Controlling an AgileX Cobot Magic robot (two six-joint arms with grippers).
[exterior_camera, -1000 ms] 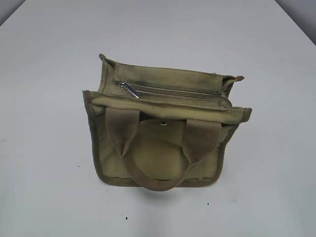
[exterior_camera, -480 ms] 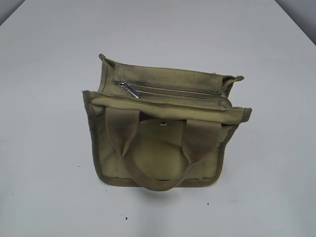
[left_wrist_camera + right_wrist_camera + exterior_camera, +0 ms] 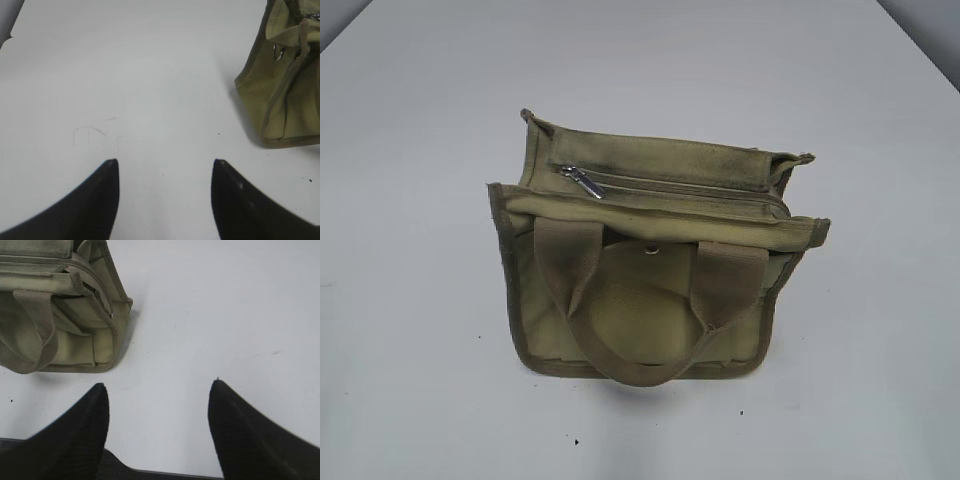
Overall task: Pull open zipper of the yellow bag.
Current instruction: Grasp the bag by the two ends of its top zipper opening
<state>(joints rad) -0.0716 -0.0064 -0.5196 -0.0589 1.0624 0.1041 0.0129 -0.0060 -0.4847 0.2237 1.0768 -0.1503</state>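
- The left gripper (image 3: 164,172) shows in its wrist view as two smooth, dark, pointed fingers (image 3: 102,200) spread well apart over bare table, with nothing between them.
- The right gripper (image 3: 157,397) looks the same: two black tapered fingers (image 3: 235,435) standing wide apart, clasping nothing, the bag lying off to their far left.
- The table (image 3: 410,350) is a flat, matte white surface with a few tiny dark specks near the bag.
- The yellow bag (image 3: 650,300) sits mid-table, a small boxy tote of olive-yellow canvas with darker trim along its edges.
- On its near face a wide webbing handle (image 3: 620,350) droops in a U-shaped loop, ribbed in texture.
- A small round silver snap (image 3: 654,250) sits between the handle's two straps, near the top rim.
- Farther back, along the bag's top, the zipper (image 3: 690,186) runs left to right as a thin line that looks closed, so the bag's inside is hidden.
- Its silver metal pull tab (image 3: 586,183) lies flat at the left end, slanted.
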